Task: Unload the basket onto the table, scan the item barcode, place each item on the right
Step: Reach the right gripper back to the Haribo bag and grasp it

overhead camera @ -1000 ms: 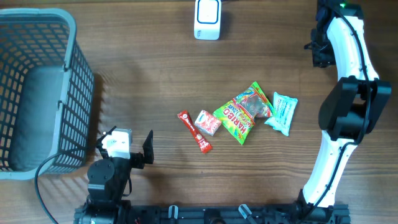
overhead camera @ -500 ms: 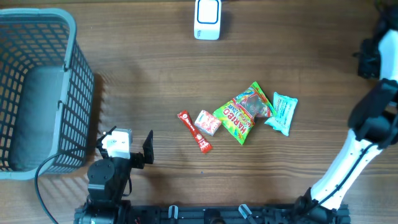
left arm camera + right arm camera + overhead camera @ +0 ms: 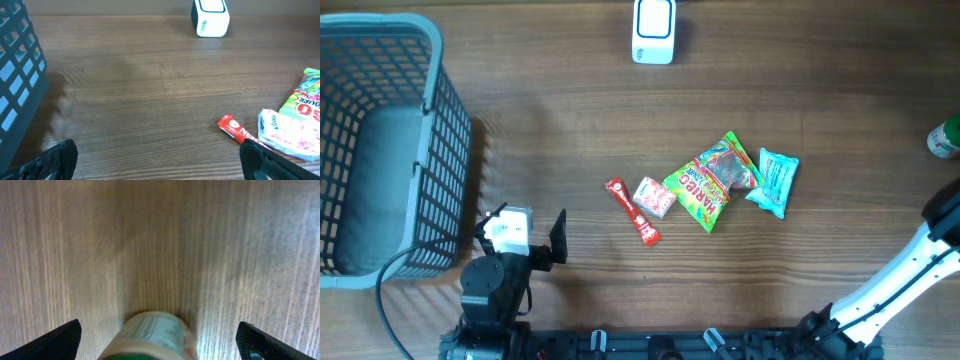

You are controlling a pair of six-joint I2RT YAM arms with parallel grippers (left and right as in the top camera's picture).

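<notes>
A grey plastic mesh basket (image 3: 380, 140) stands at the tabletop's left edge. Near it the left gripper (image 3: 157, 162) is open and empty. A white box-shaped scanner (image 3: 653, 30) sits at the far edge, and colourful snack packets (image 3: 705, 185) lie in the middle. At the right edge a green-capped labelled bottle (image 3: 945, 138) sits untouched between the open jaws of the right gripper (image 3: 160, 340). I think it is best to grasp its body and leave the barcode uncovered.

A mock shop checkout on a brown wooden table (image 3: 570, 110), marked by a small white box-shaped barcode scanner (image 3: 653, 30). Left of the scanner stands a grey plastic mesh basket (image 3: 432, 50); in front of it lie bright sweet packets (image 3: 705, 185).
</notes>
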